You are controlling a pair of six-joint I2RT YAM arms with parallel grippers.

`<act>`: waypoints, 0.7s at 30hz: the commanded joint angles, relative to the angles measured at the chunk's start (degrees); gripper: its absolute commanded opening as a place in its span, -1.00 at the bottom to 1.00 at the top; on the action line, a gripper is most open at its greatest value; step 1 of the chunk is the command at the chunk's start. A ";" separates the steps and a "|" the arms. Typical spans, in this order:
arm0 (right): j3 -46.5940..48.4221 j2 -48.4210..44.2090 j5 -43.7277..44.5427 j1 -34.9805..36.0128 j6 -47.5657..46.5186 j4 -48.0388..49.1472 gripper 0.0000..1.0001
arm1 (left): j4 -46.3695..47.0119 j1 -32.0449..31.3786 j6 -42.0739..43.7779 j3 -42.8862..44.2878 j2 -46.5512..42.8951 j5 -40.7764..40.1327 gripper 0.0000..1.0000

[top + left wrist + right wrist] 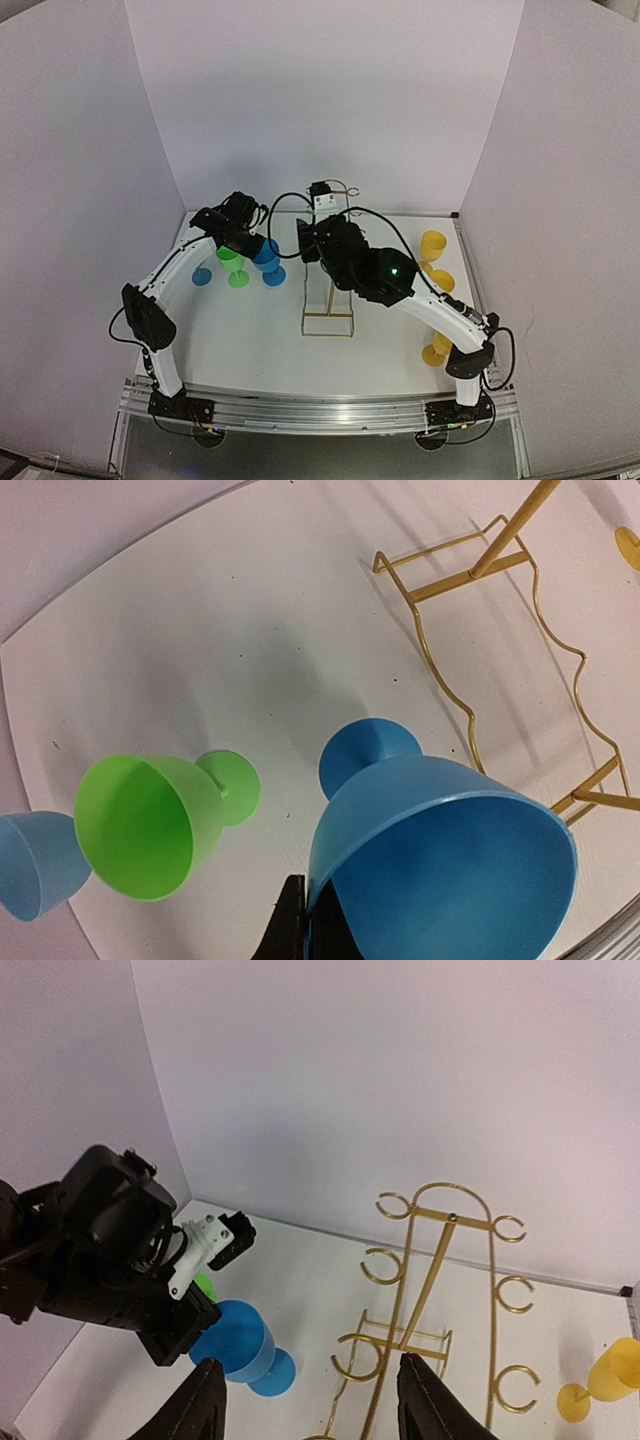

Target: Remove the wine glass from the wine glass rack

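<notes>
Ringing white table (250, 340), pale walls (320, 100); left tool (255, 245) clamped on blue wine glass (440, 860), right tool (315, 1405) spread wide.

No legible text or markings.

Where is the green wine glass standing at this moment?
In the top view the green wine glass stands on the table left of the gold rack, between the blue wine glass and a paler blue glass.

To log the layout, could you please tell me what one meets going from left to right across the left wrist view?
Pale blue glass, green glass, blue glass, wine glass rack.
</notes>
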 commanded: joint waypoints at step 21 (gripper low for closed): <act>-9.29 -7.90 5.93 -0.15 -0.65 1.08 0.09 | 0.13 3.54 -2.80 10.15 15.81 3.16 -1.00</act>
